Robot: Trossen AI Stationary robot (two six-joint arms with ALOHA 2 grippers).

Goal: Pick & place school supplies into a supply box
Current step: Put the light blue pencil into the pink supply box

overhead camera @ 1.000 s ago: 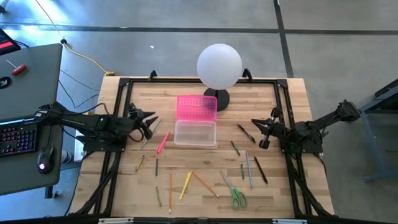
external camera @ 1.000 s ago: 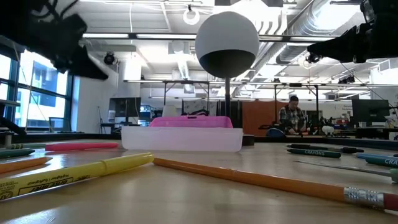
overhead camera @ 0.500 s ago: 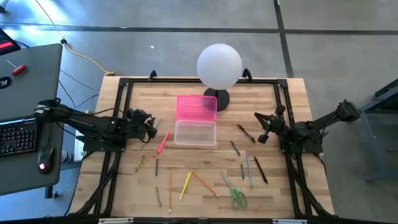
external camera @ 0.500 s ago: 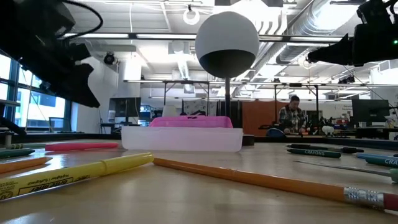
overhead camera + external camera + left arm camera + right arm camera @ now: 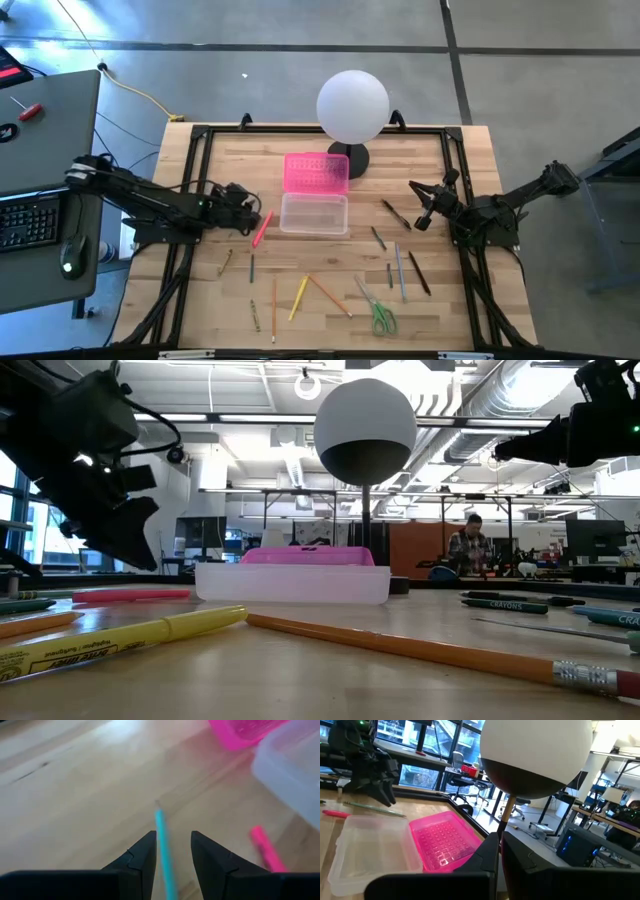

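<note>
Two arms: both reach over the wooden desk point(image 5: 330, 305) from opposite sides.
Left gripper point(image 5: 243, 205): low over the desk's left part, just beside the pink marker; its fingers point(image 5: 137, 862) are spread, with a thin teal pencil point(image 5: 163, 847) lying on the desk in the gap between them. Whether they touch it cannot be told.
Right gripper point(image 5: 424, 207): raised over the right part of the desk, fingers point(image 5: 487, 855) pressed together, holding nothing.
Supply box: clear base point(image 5: 314, 213) near the desk's middle, with the hot-pink dotted lid point(image 5: 316, 172) lying flat and touching its far edge, both open-side up.
Pink marker point(image 5: 261, 229): on the desk, just left of the clear base, slanted.
Scissors point(image 5: 377, 308): green-handled, flat near the front edge, right of centre.
Yellow highlighter and orange pencils point(image 5: 312, 293): scattered along the front, between marker and scissors.
Dark and grey pens point(image 5: 400, 262): loose on the desk in front of the right gripper.
White globe lamp point(image 5: 352, 107): standing at the back, just behind the lid.
Background: a person point(image 5: 468, 547) sits far off in the room behind the desk.
</note>
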